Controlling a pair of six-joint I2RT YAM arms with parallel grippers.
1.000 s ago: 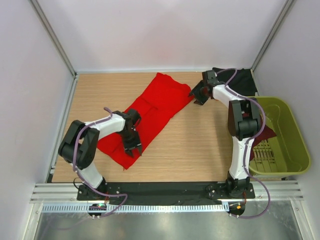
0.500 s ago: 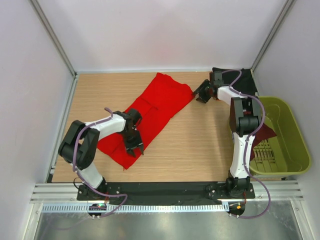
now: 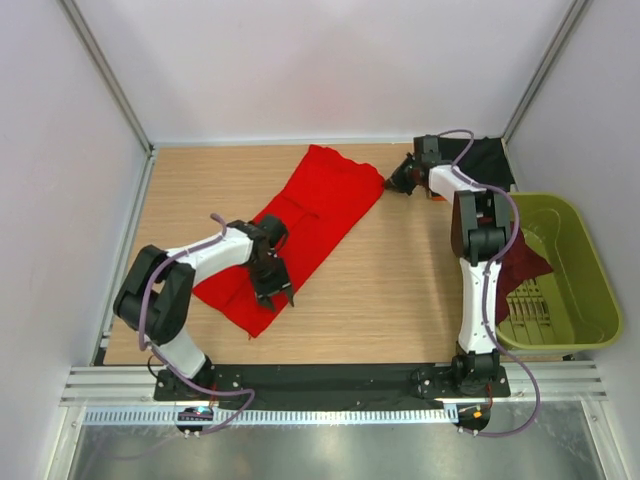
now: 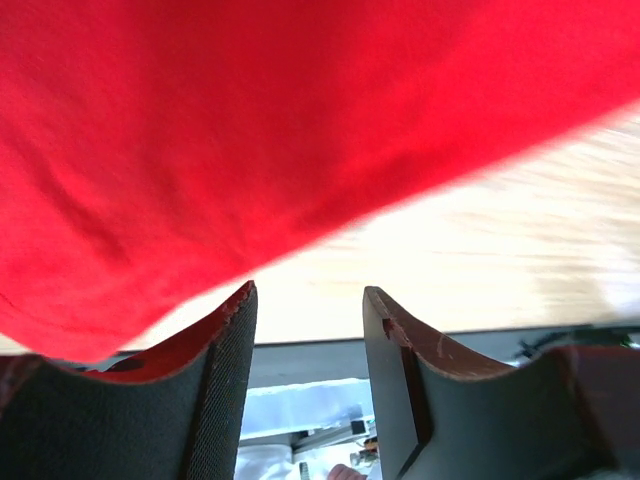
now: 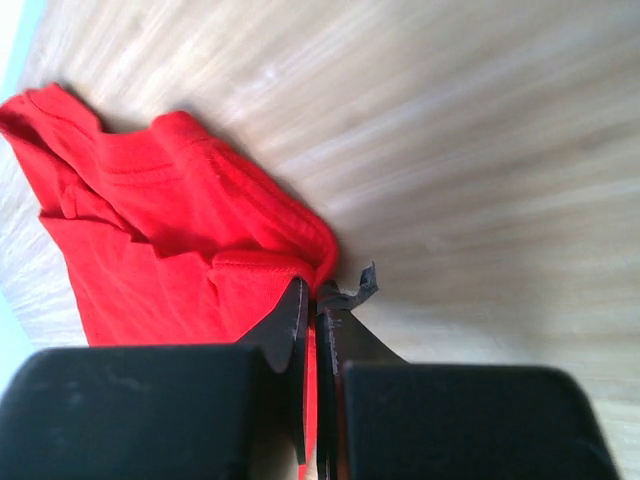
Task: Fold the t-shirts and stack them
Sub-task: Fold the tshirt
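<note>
Wooden table (image 3: pixel 400 290) is being worked from both ends, with the red t-shirt (image 3: pixel 320 195) lying diagonally across its middle. The right gripper (image 5: pixel 318 310), gaping a second ago, is now being clamped tight on the shirt's far right corner, red cloth pinched between its jaws. The left gripper (image 4: pixel 305 300) is being held half open over the near end, nothing gripped. A fold is judged to be starting — only one corner is being secured. The black t-shirt (image 3: pixel 490 160) is lying at the far right corner; the maroon t-shirt (image 3: pixel 525 265) is hanging in the basket (image 3: pixel 590 270).
</note>
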